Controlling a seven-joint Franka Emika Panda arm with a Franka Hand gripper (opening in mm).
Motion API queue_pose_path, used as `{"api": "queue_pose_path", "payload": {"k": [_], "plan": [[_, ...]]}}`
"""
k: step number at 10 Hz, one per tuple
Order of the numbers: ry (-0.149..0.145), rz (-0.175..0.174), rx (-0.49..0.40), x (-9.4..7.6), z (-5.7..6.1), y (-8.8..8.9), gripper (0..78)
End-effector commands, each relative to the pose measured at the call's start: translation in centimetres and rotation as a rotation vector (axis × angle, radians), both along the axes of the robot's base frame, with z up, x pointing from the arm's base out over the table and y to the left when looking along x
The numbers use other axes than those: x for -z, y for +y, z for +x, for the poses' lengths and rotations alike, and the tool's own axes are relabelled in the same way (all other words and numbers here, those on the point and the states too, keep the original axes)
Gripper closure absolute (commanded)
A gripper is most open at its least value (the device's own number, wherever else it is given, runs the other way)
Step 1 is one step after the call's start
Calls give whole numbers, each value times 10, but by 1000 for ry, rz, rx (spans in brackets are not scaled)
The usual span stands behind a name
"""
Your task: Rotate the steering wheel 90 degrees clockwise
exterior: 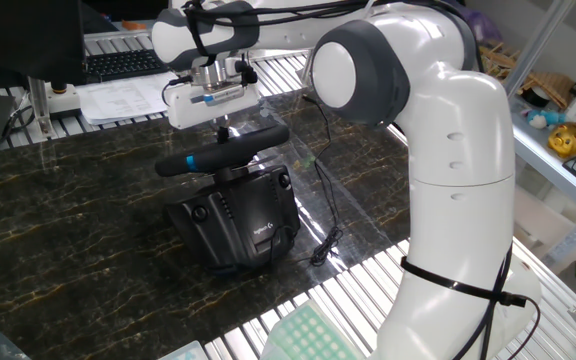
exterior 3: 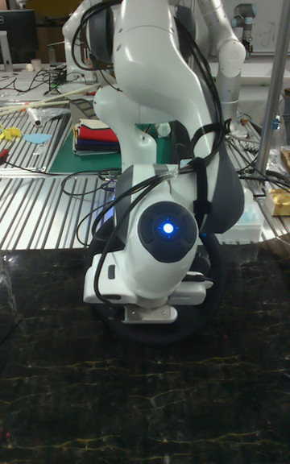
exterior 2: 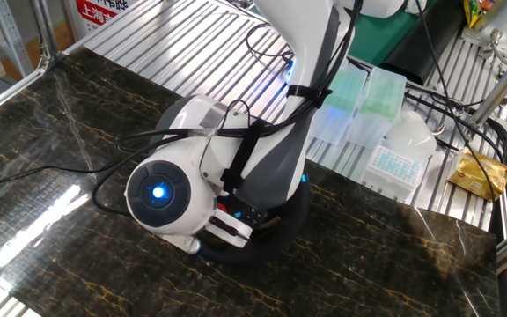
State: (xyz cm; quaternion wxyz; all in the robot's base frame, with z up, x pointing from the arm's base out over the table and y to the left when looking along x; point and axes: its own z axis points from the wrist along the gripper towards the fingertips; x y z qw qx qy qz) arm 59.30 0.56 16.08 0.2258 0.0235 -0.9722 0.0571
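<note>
Dark marble tabletop, steel rollers around it: the turn looks under way, not finished.

The hand sits on the steering wheel atop the boxy base; its fingers are shut. The blue stripe lies toward the rim's left end. A thin cable trails right of the base, clear.

We count one steering wheel on one boxy black base, one thin cable at the base's three o'clock, one white robot arm, and two pipette-tip racks at the table's six o'clock edge.
</note>
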Motion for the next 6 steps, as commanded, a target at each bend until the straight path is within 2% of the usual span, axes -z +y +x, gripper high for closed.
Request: {"api": "queue_pose_path", "payload": {"k": [1, 4, 6], "plan": [[-5, -13, 7, -7, 10, -5, 776], [-23, -9, 29, -2, 17, -6, 776], [-20, -9, 26, 1, 17, -3, 776]]}}
